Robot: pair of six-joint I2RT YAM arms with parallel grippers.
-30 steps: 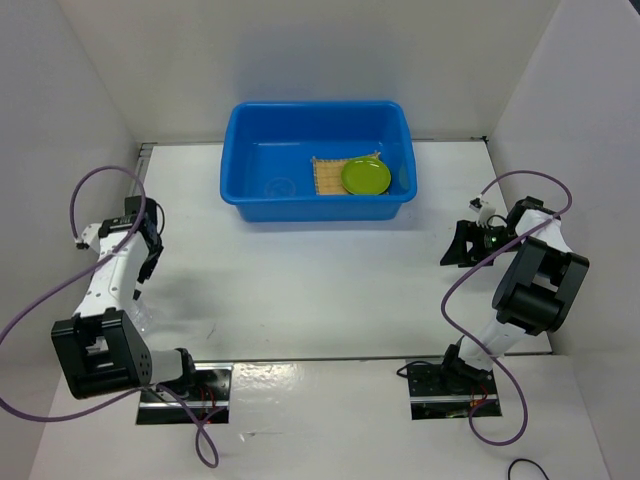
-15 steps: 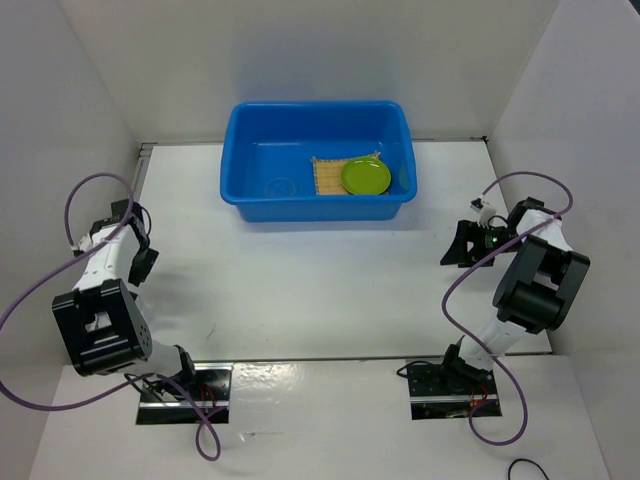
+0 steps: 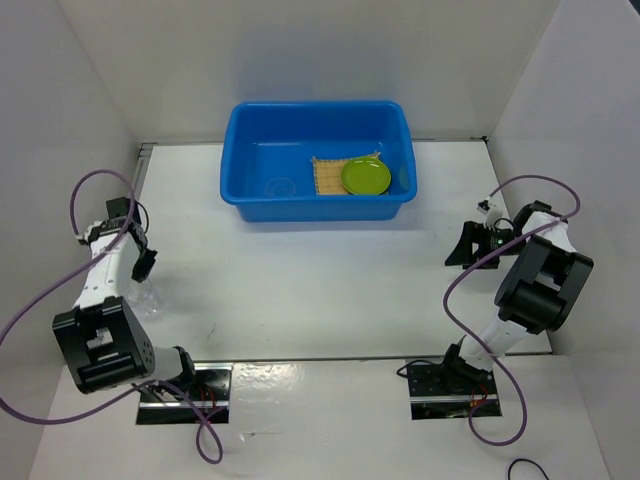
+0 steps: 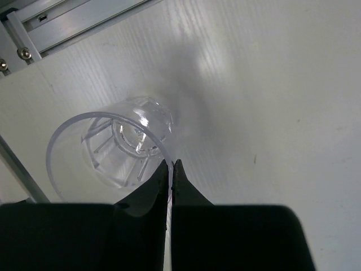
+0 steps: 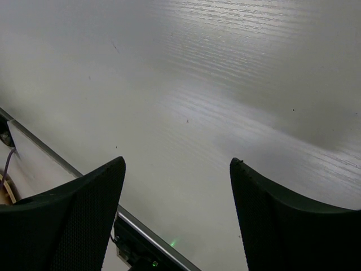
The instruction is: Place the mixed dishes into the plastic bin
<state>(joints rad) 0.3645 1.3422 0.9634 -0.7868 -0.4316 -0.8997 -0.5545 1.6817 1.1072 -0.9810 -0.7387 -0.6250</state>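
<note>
Left gripper: jaws narrow, pinching the rim of the clear cup.
Clear cup: by the table's left edge, toward the near corner, well apart from the blue bin.
Right gripper: jaws wide, above bare table near the right edge.
Blue bin: middle of the far edge; woven mat inside, green plate overlapping its right side.

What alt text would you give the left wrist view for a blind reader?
The black left gripper pinches the rim of a small clear transparent cup, seen through its open mouth, against a white table. A silver metal rail crosses the top left corner.
</note>
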